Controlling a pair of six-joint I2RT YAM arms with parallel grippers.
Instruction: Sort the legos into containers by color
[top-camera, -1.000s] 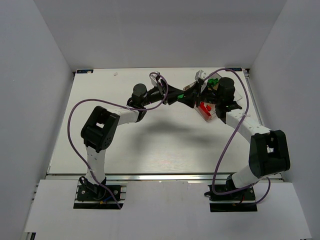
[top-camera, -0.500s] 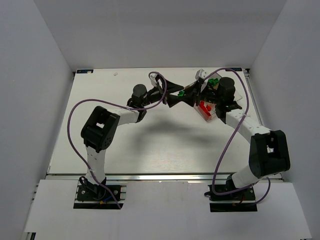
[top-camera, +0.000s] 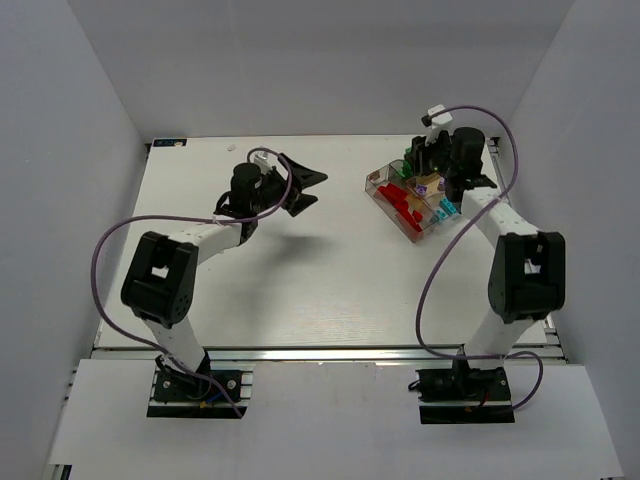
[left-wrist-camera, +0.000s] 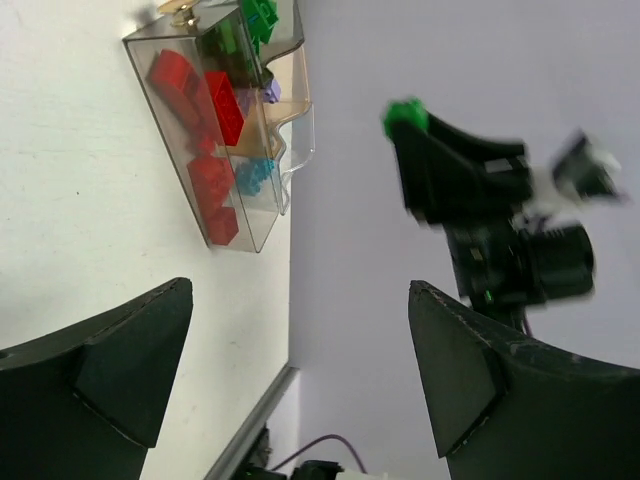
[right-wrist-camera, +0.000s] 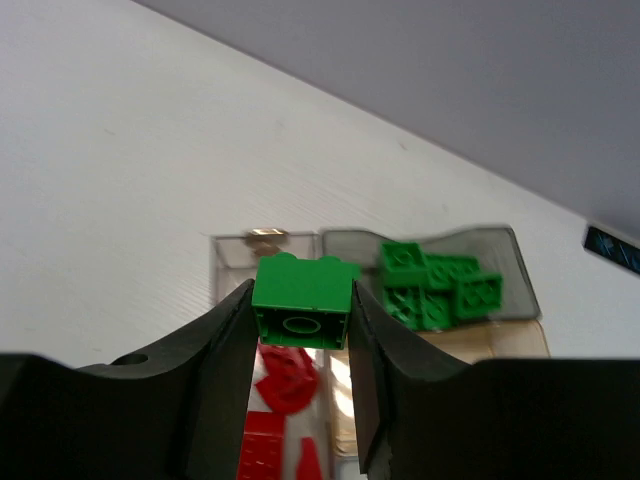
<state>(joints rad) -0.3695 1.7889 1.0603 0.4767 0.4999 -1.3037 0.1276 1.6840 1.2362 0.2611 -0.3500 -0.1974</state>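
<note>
While the right jaws pinch a green brick (right-wrist-camera: 300, 292) above the tray (right-wrist-camera: 522, 278), ease it on over what seems the green pile (right-wrist-camera: 436, 285), then release low; the left jaws hang spread, empty, above the desk (top-camera: 300, 285).

A second ago the left end effector (top-camera: 313, 190) reached across to the tray (top-camera: 374, 181) with its jaws close together, meeting the right end effector (top-camera: 413, 158) there. The jaws then spread wide, and the left arm has since swung back to the left, so it now hangs over bare tabletop (top-camera: 300, 280), well apart from the tray. The right arm has reached out farther from its base, carrying the green brick (right-wrist-camera: 300, 298) towards the tray's far end. With only the right arm still over it, the top view now shows most of the tray's compartments uncovered.
</note>
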